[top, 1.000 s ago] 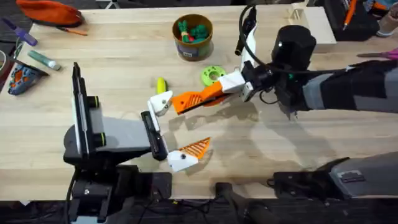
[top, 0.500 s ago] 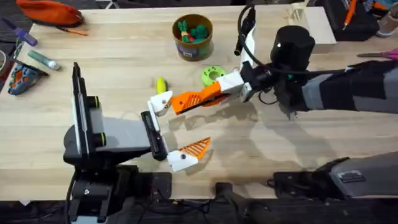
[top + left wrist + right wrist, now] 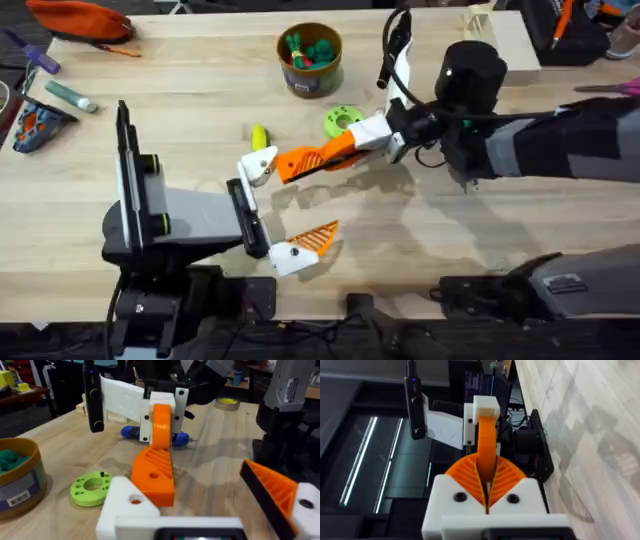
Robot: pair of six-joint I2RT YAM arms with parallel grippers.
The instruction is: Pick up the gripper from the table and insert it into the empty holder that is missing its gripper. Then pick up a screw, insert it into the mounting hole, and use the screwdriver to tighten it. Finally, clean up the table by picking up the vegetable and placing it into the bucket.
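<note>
The right tool (image 3: 345,152) is closing its two ribbed orange pads flat on the gripper (image 3: 300,161), gripping one end of the loose orange fingertip so that it is sticking straight out ahead of the tool. The piece's free end is sitting right at the holder (image 3: 258,165), the bare white mount on the left tool (image 3: 284,213), touching it or very nearly so; whether it is already seated cannot be told. The left tool is standing wide open, gripping nothing, its other mount carrying its own orange pad (image 3: 316,237) well apart from the bare one.

Everything is turning on alignment: the gripper's long axis is running from the right tool toward the holder, directly ahead of it, so the insertion looks like a straight push along that axis. The right arm is doing the work; the left is merely presenting the mount. The vegetable (image 3: 258,135) is lying on the surface (image 3: 200,90) just beyond the holder, and the bucket (image 3: 310,58) farther off.
</note>
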